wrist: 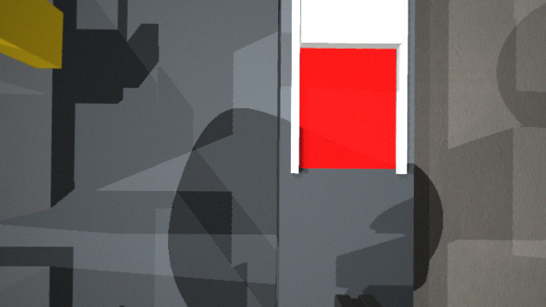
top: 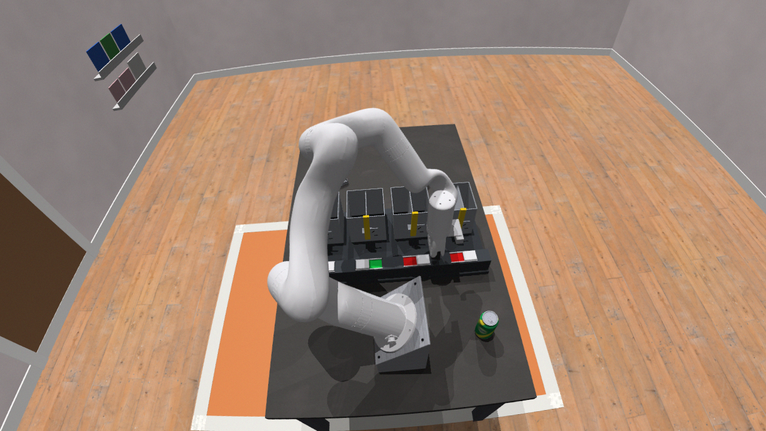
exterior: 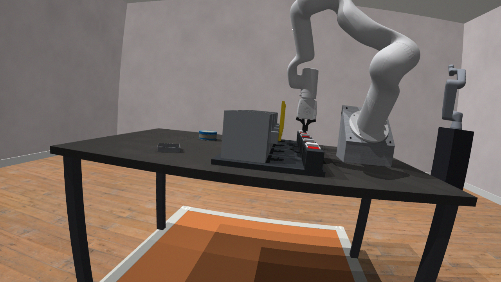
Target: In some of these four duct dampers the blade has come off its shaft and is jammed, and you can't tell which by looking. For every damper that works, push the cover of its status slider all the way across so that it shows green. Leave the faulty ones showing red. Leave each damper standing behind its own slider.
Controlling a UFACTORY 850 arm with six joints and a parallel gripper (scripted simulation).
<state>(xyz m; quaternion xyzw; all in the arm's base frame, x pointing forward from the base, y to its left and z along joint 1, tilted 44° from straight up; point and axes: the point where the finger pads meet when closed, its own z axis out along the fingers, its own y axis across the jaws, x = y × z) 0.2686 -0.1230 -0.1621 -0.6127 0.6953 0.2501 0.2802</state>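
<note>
Four grey box dampers stand in a row on a dark base, each with a status slider in front. The leftmost slider is mostly hidden by my arm. The second slider shows green. The third slider and the rightmost slider show red, with their white covers on the right side. Yellow levers stand upright in front of the dampers. My gripper is shut and empty, tip down, just left of the rightmost slider's red window.
A green soda can stands on the black table right of my arm's base. A blue round tin and a small grey tray lie behind the dampers. A black post stands away from the table.
</note>
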